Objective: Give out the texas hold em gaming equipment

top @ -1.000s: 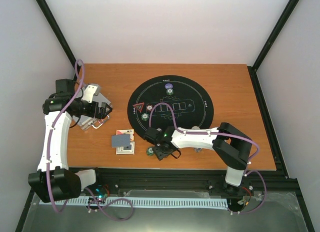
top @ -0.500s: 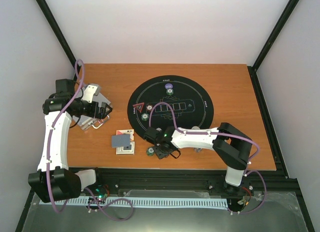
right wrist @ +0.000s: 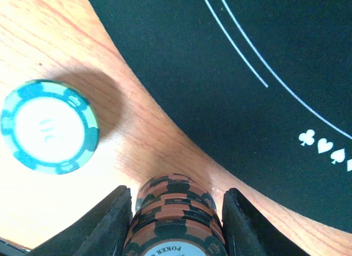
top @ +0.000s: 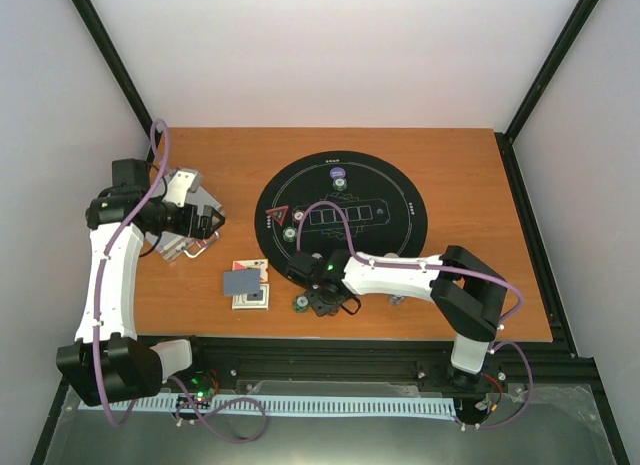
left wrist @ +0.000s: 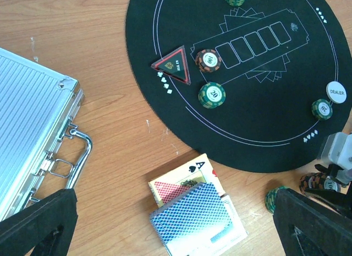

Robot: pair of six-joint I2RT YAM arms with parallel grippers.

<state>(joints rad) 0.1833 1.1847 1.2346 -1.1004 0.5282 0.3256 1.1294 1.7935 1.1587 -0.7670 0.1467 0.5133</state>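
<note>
While the overhead camera hides it beneath my right gripper [top: 324, 302], my right wrist view shows my fingers [right wrist: 113, 220] clamped on a brown chip stack [right wrist: 175, 223], on the table [right wrist: 159, 146] beside the mat [right wrist: 220, 74]. My left gripper [left wrist: 176, 228] gapes wide, empty.
</note>
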